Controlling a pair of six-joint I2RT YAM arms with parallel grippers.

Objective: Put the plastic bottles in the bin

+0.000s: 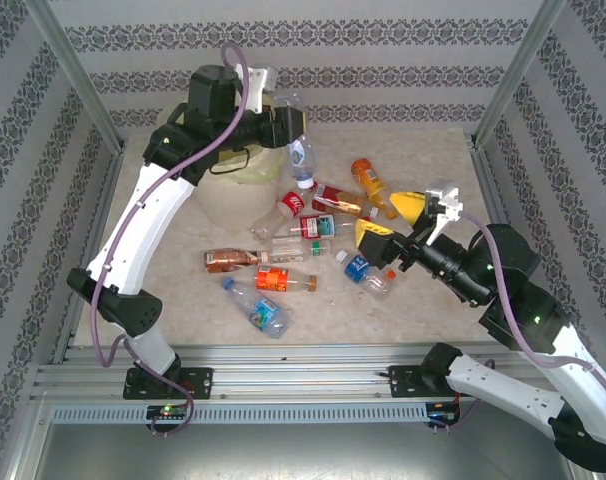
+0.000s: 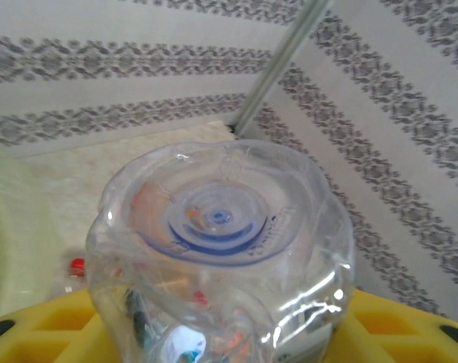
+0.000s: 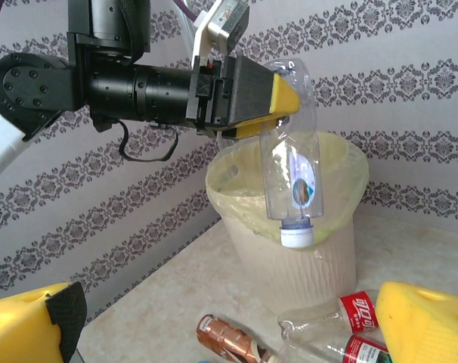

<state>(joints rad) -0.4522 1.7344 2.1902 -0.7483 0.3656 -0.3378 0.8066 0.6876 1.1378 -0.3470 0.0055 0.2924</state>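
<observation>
Hanging cap-down from the left tool (image 1: 291, 125), a clear bottle (image 1: 298, 150) sits at the upper centre of the top view. The tool's yellow fingers (image 3: 283, 97) are clamped across its upper body, near the base. In the right wrist view the bottle's long axis runs almost vertically, base toward the top of the frame and the blue-and-white cap (image 3: 297, 236) lowest, leaning slightly. The left wrist view looks straight onto its ridged round base.

The cream bin (image 1: 223, 205), lined with a pale yellow bag (image 3: 236, 178), stands at the upper left of the tabletop (image 1: 433, 300). From above, the cap lies just right of the bin's rim. In the right wrist view it hangs in front of that rim, and I cannot tell whether it is over the opening.

The right tool (image 1: 391, 222) is at centre right with its yellow fingers spread wide and nothing between them.

The other bottles lie on their sides in the middle of the tabletop:
- An orange bottle (image 1: 368, 180) slants from upper left to lower right.
- A red-labelled cola bottle (image 1: 293, 205) lies just beside the bin.
- A brown bottle (image 1: 233, 260) lies horizontally.
- An orange-labelled bottle (image 1: 283, 280) is just below it.
- A blue-capped bottle (image 1: 258, 305) points its cap toward the upper left.
- A blue-labelled bottle (image 1: 363, 270) lies just below the right tool.
</observation>
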